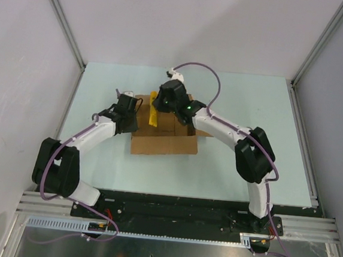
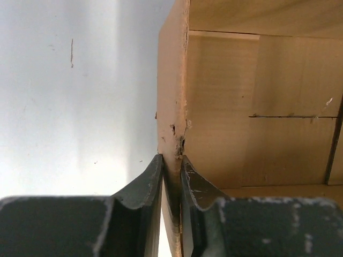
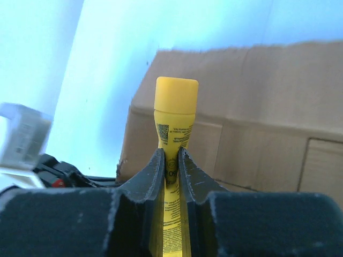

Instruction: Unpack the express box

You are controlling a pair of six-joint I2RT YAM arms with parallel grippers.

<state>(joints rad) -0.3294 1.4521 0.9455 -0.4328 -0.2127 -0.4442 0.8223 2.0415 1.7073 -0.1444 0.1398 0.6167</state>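
- Express box [image 1: 164, 143] sits mid-surface [image 1: 234, 164], just ahead of both arms. It's open on top, with the near flap folded out flat toward the bases.
- L pincer [image 2: 171, 174]: nearly closed, pads pinching a thin cardboard edge on the box's left side. Wall or flap, can't tell which. The edge is a bit torn just above the pads.
- R pincer [image 3: 171, 163]: nearly closed on the body of the yellow tube [image 3: 176, 101], cap end sticking out past the fingertips.
- In top view the tube is over the box's far-left corner. Can't tell if it's fully clear of the rim.
- Step in hand (my read): take the tube out while L steadies the box. Task looks well along, since the box is open and an item is in grip.
- To do it well:
  - Hold L firm so the box doesn't slide or tip. The edge is already frayed, so don't twist it.
  - Lift R straight up until the tube is clear of rim and flaps, then go sideways.
  - The tube body is prob soft, so use no more squeeze than needed. It could slip lengthwise if tilted cap-down.
  - The two wrists are near each other at the left side, so route R away from L.
  - Put the tube on bare surface well apart from the flaps and let go low.
- Rest of the box inside looks empty where visible, but part is hidden by the right arm, so check for more items.
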